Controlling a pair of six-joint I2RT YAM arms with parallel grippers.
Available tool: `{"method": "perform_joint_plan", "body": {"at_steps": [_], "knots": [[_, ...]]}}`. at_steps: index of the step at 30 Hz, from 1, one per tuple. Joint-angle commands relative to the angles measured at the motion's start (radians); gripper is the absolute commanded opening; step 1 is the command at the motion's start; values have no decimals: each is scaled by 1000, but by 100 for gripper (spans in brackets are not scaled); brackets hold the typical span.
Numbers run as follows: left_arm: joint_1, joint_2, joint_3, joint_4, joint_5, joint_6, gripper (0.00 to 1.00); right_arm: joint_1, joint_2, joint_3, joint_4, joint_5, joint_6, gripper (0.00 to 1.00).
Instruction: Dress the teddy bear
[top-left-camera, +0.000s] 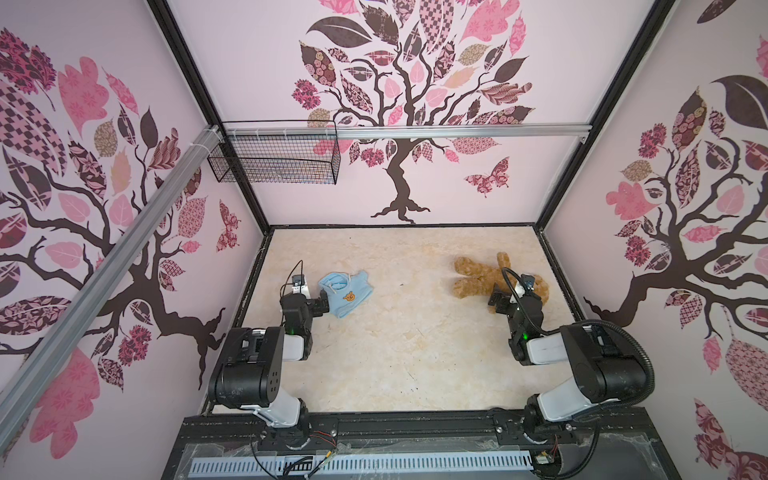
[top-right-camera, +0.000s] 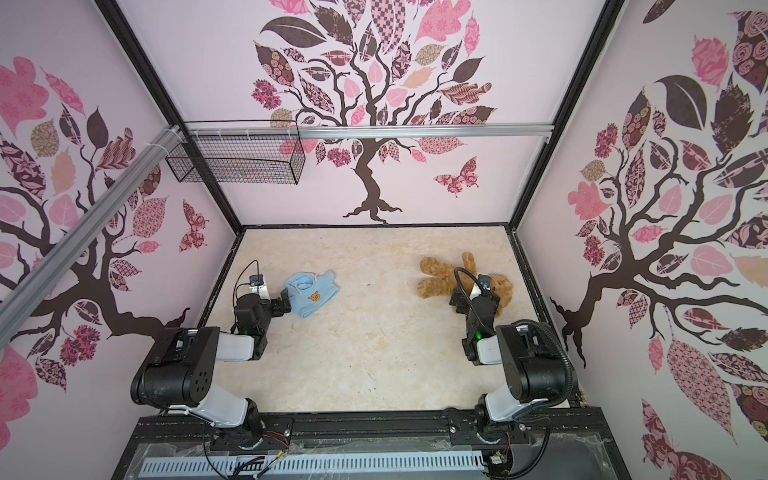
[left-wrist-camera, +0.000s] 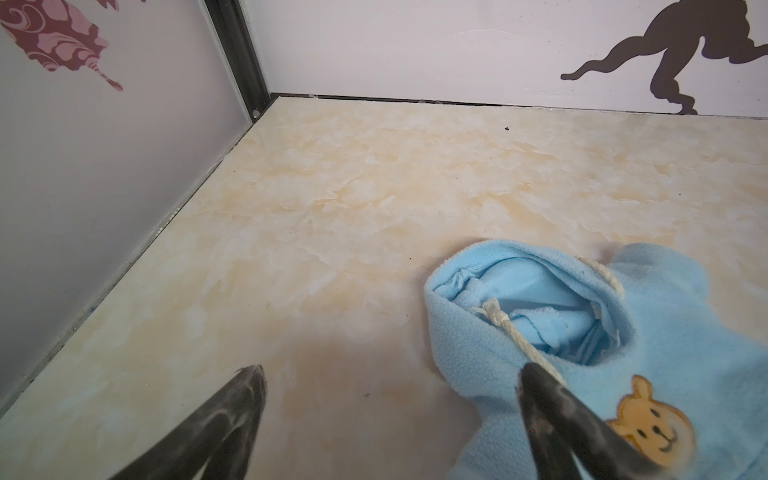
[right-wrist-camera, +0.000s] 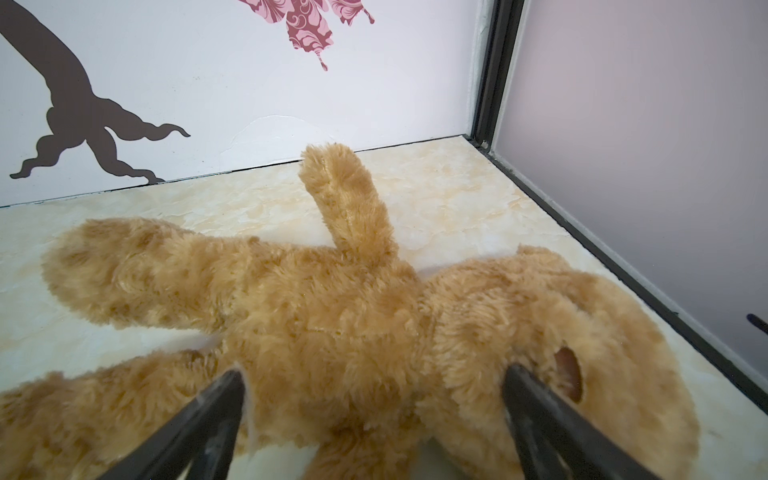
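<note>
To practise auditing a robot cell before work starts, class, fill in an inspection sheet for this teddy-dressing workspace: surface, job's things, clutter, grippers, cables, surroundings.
Surface: marbled beige table, a few dark specks.
Job's things: teddy bear lying flat at right; light-blue shirt crumpled at left, well apart.
Clutter: nothing seen.
Grippers: left gripper open, one finger over the shirt's edge; right gripper open, straddling the bear's body; neither grips.
Cables: thin black cable looped above the left wrist; corrugated hose along the right arm.
Surroundings: wire basket hanging from a rail, contents unclear; walls with tree decals.
</note>
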Motion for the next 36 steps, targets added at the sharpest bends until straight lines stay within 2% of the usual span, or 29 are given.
{"method": "perform_joint_plan", "body": {"at_steps": [1, 18, 21, 24, 27, 28, 29, 31, 34, 36], "knots": [[2, -11, 27, 6, 13, -10, 97, 4, 3, 9, 9, 6, 1, 100], [3, -13, 25, 10, 13, -9, 97, 5, 1, 7, 11, 5, -2, 100], [4, -45, 28, 10, 0, -13, 97, 18, -32, -6, 37, 59, -5, 100], [2, -196, 100, -287, -82, -73, 97, 31, -202, 18, -177, 144, 29, 100], [3, -298, 165, -516, -267, -289, 97, 30, -401, 50, -370, 299, 142, 100], [4, -320, 179, -579, -294, -376, 97, 29, -476, 52, -427, 339, 187, 100], [4, -336, 187, -627, -280, -435, 97, 29, -529, 53, -462, 357, 217, 100], [1, -372, 180, -652, -161, -527, 97, 29, -628, 63, -550, 343, 290, 100], [-6, -398, 161, -616, 64, -694, 97, 30, -694, 126, -711, 250, 334, 100], [-29, -395, 168, -583, 192, -786, 96, 30, -685, 187, -830, 181, 369, 100]]}}
